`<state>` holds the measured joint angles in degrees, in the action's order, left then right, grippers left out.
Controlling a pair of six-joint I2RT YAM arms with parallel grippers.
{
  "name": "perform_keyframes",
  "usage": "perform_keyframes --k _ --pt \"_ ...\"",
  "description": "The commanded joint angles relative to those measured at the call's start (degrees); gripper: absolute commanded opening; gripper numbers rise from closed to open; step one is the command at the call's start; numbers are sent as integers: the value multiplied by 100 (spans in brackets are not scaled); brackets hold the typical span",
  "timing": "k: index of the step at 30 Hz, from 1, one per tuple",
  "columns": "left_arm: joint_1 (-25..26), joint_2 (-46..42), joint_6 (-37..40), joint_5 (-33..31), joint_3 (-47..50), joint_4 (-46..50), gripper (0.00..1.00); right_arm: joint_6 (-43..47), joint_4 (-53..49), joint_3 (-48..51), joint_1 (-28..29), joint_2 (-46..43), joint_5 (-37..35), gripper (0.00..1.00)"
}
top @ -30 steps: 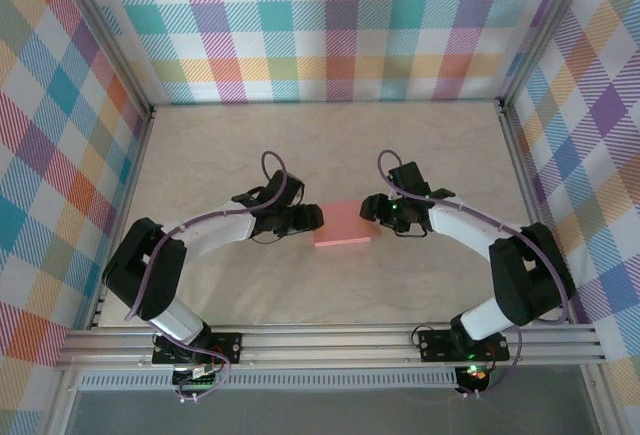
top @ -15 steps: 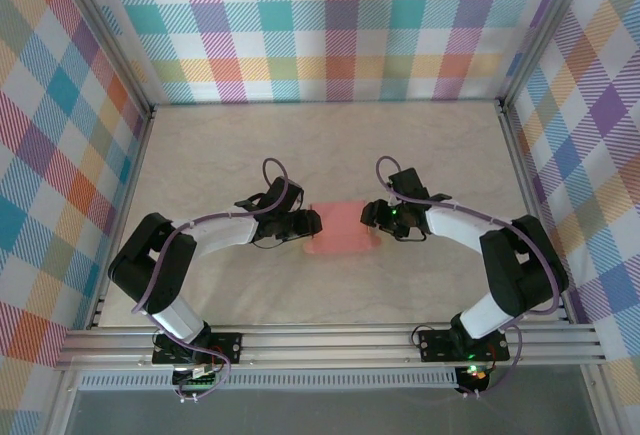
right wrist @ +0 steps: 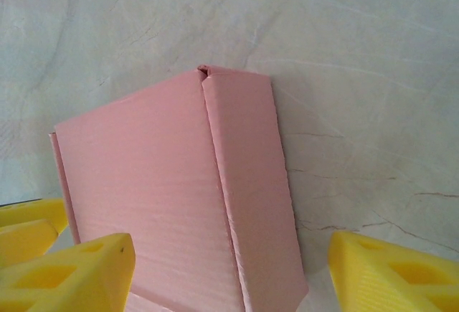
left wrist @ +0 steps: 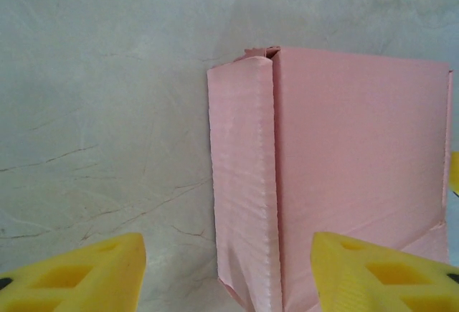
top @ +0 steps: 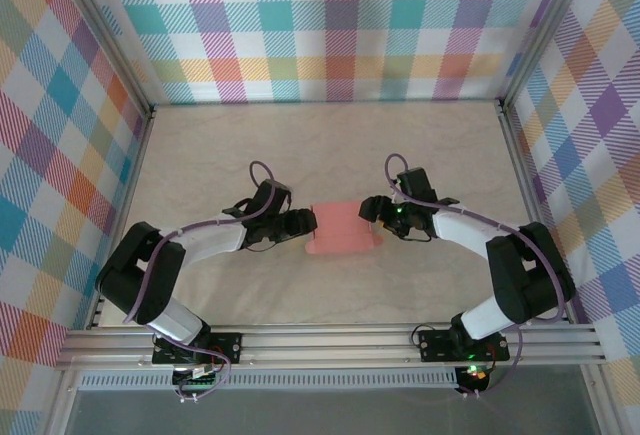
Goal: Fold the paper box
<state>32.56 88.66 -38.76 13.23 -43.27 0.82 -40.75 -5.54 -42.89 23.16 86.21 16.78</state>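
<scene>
Both partly open: left fingers, right fingers at opposite paper box ends, contact unclear.

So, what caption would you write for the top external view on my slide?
The left gripper and right gripper flank the pink paper box on the table.

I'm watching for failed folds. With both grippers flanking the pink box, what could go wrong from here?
The paper box lies unheld between the open left gripper and right gripper; an uneven push could slide or twist it on the table. Its side wall shows a gap at the corner and might spring open.
</scene>
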Motion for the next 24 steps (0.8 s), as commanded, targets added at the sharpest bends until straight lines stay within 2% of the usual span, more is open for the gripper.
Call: perform_keyframes --k 1,7,9,13,24 --pt "-91 -156 -66 183 109 -259 57 -113 228 44 -34 103 266 71" --pt "-92 -20 -39 173 93 -178 50 -108 251 18 -46 149 335 72" --pt "-101 -16 -32 145 123 -173 43 -108 244 18 -48 150 334 72" --pt "-100 77 -26 148 118 -180 41 -82 303 27 -49 164 396 73" --pt "-100 209 -38 279 134 -299 46 -65 360 35 -48 220 493 73"
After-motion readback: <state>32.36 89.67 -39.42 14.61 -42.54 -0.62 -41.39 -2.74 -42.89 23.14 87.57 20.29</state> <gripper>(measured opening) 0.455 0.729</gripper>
